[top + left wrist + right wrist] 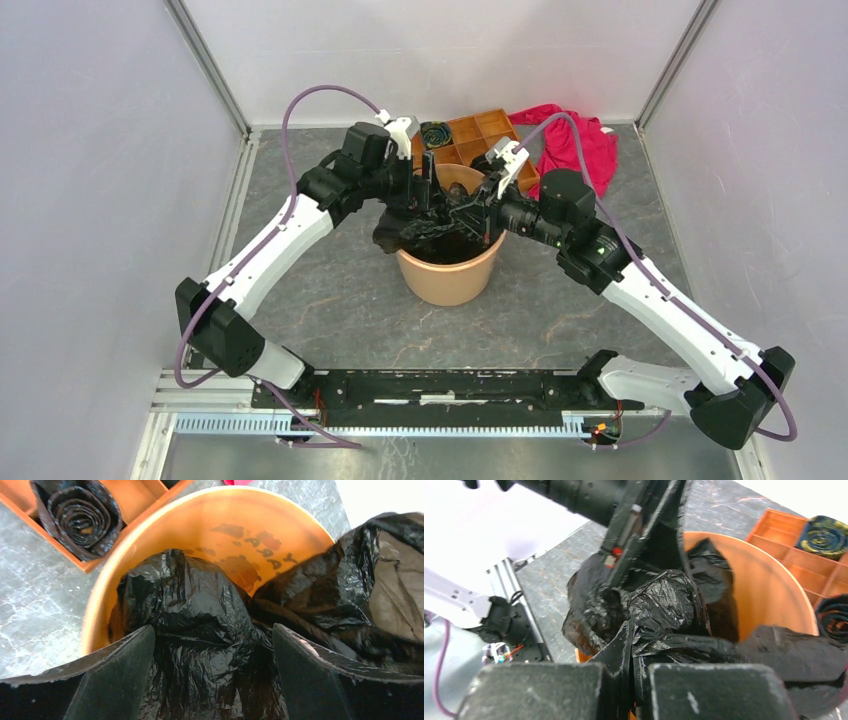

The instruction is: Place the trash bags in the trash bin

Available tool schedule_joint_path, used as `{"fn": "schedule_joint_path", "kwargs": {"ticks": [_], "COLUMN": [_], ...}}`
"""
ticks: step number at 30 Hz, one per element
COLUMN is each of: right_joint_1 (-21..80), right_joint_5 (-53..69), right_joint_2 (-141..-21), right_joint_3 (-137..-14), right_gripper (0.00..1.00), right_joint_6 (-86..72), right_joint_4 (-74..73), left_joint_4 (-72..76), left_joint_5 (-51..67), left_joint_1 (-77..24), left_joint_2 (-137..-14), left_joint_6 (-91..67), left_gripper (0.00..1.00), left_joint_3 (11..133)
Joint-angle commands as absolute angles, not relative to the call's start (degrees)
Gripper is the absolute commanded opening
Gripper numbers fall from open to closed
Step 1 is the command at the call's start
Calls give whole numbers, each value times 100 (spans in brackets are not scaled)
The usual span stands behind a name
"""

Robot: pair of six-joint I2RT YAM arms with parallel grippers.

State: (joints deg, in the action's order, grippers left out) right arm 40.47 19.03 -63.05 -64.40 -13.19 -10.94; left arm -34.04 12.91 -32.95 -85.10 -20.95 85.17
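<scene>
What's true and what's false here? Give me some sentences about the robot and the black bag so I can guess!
1. The trash bag is partly inside the trash bin. True.
2. The left gripper is squeezed shut. False: its fingers stand wide apart over the bag.
3. The red cloth is in the bin. False: it lies behind the bin, beside the orange tray.
4. The tray holds coiled black rolls. True.
5. The right gripper pinches the bag. True.
</scene>
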Motion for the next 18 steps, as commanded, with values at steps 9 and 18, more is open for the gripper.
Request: {"fn": "schedule_joint_path", "kwargs": {"ticks": [9,18], "right_joint_1": [3716,3550], "right_joint_5": [1467,2328], "right_joint_2": [-6446,-6846], "right_joint_3": [-6868,-7601], "right_gripper": [1,1], "right_joint_6": [-957,-1207], "right_joint_4": [-1425,-1674], "left_joint_4": [-3388,-3313], "left_joint_5": [1543,2647], "left_joint_1": [-3237,-3437], "left_joint_2": [-7852,-6945], "left_joint_6": [-1771,-874], "left_gripper": [100,100], "left_joint_3": [9117,8685]}}
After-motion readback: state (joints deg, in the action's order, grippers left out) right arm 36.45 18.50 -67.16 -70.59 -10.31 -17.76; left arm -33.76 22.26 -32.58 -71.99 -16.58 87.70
